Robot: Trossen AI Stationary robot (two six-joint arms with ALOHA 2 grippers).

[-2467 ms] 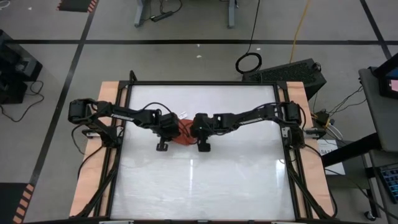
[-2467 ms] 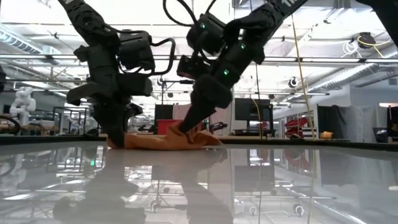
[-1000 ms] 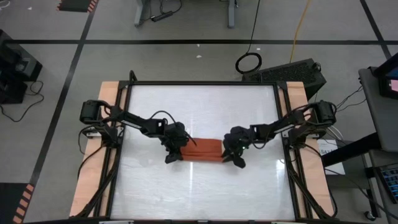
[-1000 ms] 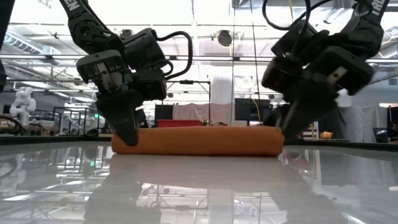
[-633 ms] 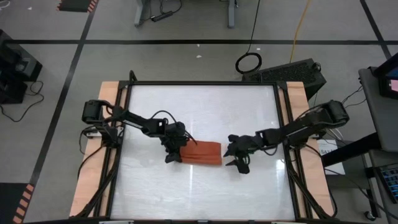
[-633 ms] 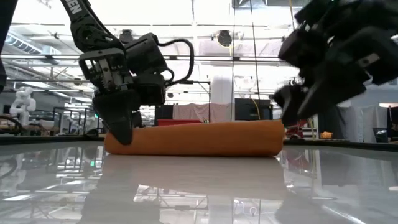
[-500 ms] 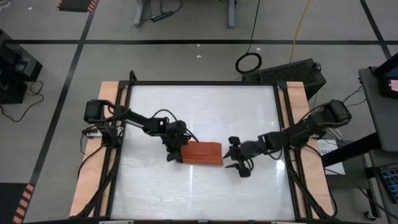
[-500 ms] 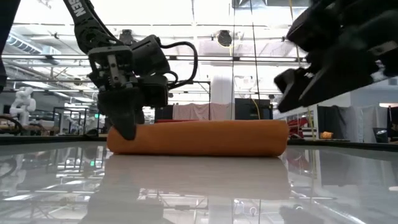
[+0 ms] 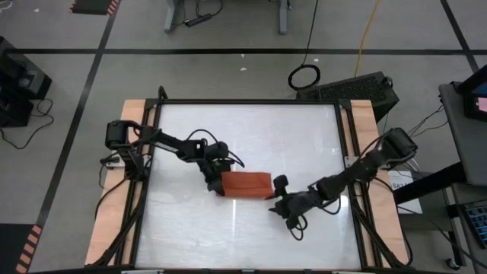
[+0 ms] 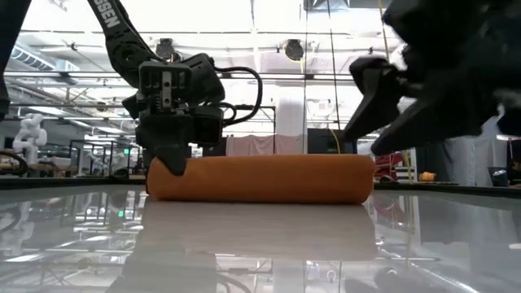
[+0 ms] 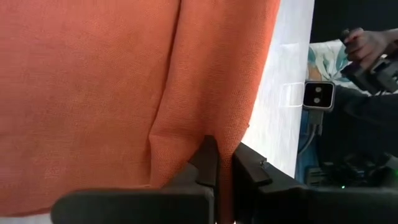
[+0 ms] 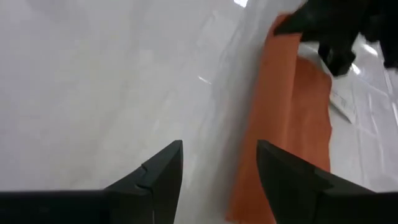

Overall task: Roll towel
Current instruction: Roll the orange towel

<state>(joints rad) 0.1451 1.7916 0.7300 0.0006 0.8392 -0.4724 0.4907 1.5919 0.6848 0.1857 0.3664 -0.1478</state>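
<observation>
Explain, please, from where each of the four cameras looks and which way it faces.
High view: above the table, facing straight down; both arms, the rust-orange soft cloth towel rolled on the white glossy tabletop.
Low view: at tabletop height, facing level; the roll's long side, left gripper at its end.
Left wrist view: on the left arm; its shut gripper pinches towel fabric.
Right wrist view: on the right arm; its open gripper, apart from the towel.
All four views share the towel.
</observation>
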